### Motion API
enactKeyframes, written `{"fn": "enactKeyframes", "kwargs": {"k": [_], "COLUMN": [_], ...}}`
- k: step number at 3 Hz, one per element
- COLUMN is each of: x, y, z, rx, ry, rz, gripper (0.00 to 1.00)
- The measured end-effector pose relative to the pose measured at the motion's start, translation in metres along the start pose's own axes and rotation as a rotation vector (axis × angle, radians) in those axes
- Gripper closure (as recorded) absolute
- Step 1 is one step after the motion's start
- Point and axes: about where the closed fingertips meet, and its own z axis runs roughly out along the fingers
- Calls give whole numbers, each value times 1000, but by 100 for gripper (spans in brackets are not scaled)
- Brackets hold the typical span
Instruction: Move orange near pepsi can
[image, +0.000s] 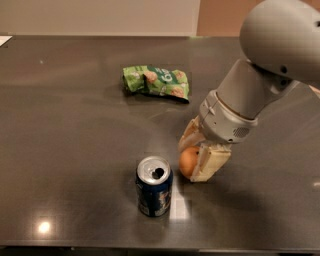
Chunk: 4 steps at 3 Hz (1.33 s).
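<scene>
Down low, arm (240, 100) slanted downward, pincer (194, 163) apparently tight around orange (187, 160) beside pepsi can (154, 189).

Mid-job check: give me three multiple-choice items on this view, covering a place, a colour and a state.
1. Where is the orange? A just right of the pepsi can in the picture; B on top of it; C against the bag.
2. What colour is the snack bag? A red; B blue; C green.
3. The gripper, low beside the can, is: A open and empty; B shut on the orange; C out of view.

A, the fruit sits next to the can; C, the wrapper is green; B, a finger presses on each side of the fruit.
</scene>
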Motion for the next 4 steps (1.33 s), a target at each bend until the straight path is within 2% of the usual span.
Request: {"fn": "enactKeyframes", "kwargs": {"k": [3,4], "x": [-9,-10], "y": [19,23], "z": [5,10], "rx": [-39,-50], "ry": [-27,-34], "rz": [-33,-33], "gripper": [13,0]}}
